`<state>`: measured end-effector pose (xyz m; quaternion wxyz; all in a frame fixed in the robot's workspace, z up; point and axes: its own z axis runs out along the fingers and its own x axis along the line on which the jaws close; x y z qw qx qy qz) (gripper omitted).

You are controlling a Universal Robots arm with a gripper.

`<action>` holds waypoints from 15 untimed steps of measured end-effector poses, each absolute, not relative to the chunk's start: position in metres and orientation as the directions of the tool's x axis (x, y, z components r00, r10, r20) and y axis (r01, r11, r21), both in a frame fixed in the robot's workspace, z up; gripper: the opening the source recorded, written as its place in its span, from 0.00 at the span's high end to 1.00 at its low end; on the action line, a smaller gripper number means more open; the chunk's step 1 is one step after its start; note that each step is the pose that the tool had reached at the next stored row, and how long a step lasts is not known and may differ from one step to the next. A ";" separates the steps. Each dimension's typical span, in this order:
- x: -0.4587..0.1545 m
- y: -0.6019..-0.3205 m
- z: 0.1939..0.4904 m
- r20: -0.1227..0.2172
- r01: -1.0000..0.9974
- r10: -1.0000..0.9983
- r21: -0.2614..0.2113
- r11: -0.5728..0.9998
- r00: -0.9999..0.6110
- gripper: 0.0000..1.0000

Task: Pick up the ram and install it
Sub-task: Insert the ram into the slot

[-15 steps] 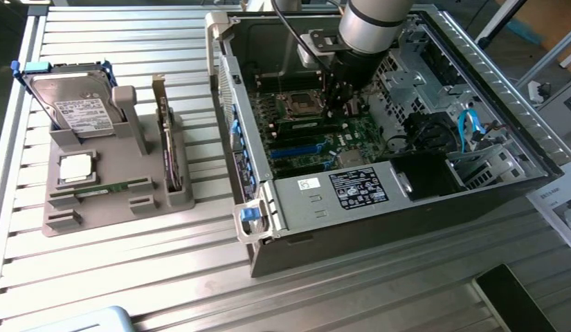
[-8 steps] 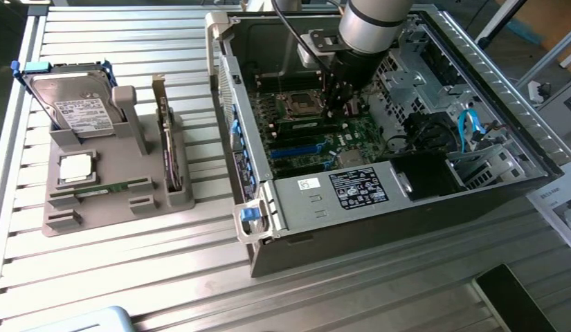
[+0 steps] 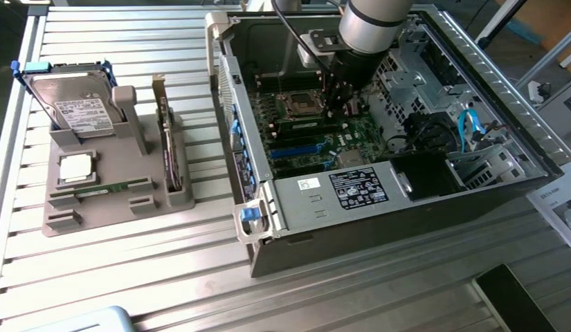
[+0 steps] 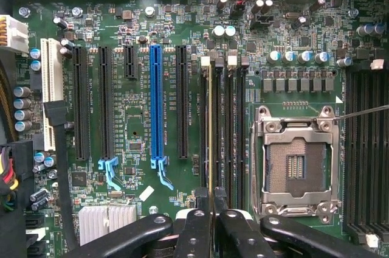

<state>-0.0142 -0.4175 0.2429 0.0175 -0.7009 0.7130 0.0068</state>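
I see the gripper (image 4: 213, 212) pinched narrow on the ram (image 4: 211, 124), which stands on edge directly beneath it, lined along the memory slots (image 4: 226, 124). Just beside it lies the CPU socket (image 4: 296, 167); on the opposite side, further off, the blue slot (image 4: 157, 106); well apart, the hard drive (image 3: 77, 104).

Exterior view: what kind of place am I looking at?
Probably a computer assembly test bench: an open computer case on a slatted metal table, a grey fixture holding a hard drive, and a robot arm reaching into the case.
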 end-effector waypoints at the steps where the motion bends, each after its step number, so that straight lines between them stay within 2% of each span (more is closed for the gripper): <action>1: -0.014 -0.417 0.243 -0.035 -1.000 -0.999 -0.015 0.017 -0.017 0.88; 15: -0.014 -0.418 0.238 -0.034 -1.000 -0.999 -0.015 0.017 -0.017 0.88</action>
